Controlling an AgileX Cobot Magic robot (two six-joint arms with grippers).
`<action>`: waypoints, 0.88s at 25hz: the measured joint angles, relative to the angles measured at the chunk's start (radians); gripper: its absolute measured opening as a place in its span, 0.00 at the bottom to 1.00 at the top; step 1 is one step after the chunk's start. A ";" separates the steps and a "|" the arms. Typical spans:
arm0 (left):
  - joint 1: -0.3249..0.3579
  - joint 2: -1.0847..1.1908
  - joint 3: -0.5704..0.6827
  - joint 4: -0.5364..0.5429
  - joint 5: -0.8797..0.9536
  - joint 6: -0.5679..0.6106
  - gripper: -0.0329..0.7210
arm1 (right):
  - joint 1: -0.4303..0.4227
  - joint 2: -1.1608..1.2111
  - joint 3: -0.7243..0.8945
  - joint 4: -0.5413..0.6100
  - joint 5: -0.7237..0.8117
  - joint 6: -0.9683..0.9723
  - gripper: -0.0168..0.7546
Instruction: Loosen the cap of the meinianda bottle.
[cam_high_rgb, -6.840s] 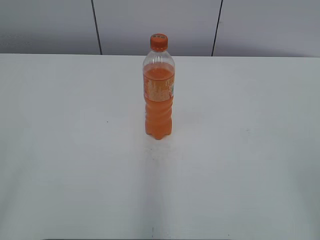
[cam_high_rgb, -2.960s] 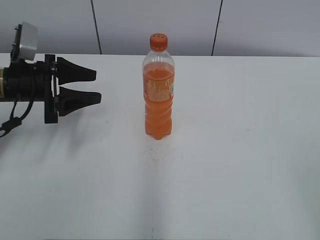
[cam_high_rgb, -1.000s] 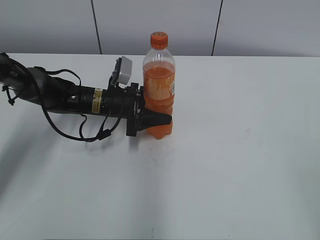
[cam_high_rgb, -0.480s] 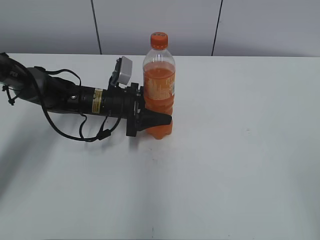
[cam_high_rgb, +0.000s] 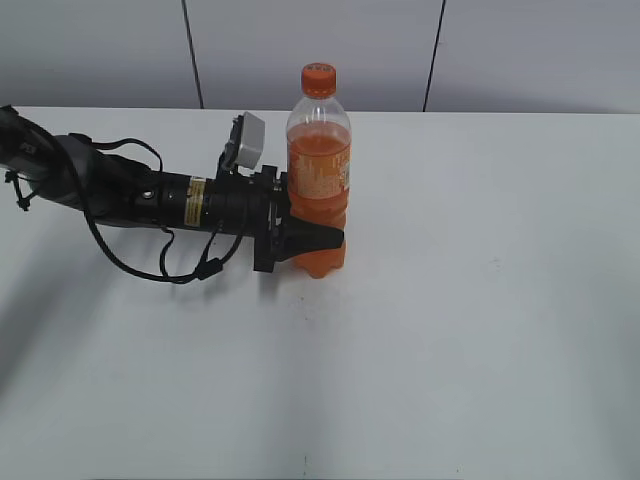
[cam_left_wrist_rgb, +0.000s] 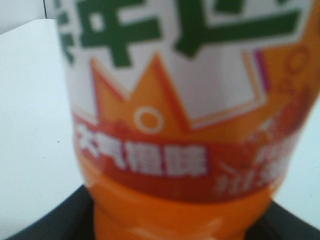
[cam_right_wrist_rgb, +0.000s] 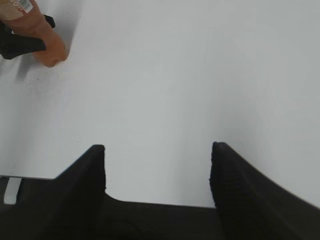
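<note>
The meinianda bottle (cam_high_rgb: 319, 175) stands upright near the middle of the white table, orange drink inside, its orange cap (cam_high_rgb: 318, 80) on top. My left gripper (cam_high_rgb: 318, 240) reaches in from the left and is shut on the bottle's waisted lower body. In the left wrist view the bottle's label (cam_left_wrist_rgb: 175, 90) fills the frame, with the black jaws on both sides at the bottom. My right gripper (cam_right_wrist_rgb: 157, 155) is open and empty over bare table; it is out of the exterior view. The right wrist view shows the bottle's base (cam_right_wrist_rgb: 42, 42) at the top left, held by the left jaws.
The white table (cam_high_rgb: 480, 330) spreads all round the bottle. A grey panelled wall (cam_high_rgb: 540, 50) stands behind the table's far edge. The left arm with its cables (cam_high_rgb: 150, 205) lies low across the left half of the table.
Over the older frames my left arm came in from the left and closed on the bottle's lower body. In the last second nothing has visibly moved.
</note>
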 joint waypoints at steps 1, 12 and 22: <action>0.000 0.000 0.000 -0.004 0.001 0.000 0.58 | 0.000 0.063 -0.038 0.014 0.007 0.002 0.66; -0.001 0.002 0.000 -0.024 0.008 -0.001 0.58 | 0.000 0.729 -0.546 0.049 0.126 0.054 0.66; -0.001 0.002 0.000 -0.024 0.006 -0.001 0.58 | 0.001 1.240 -1.051 0.103 0.127 0.124 0.66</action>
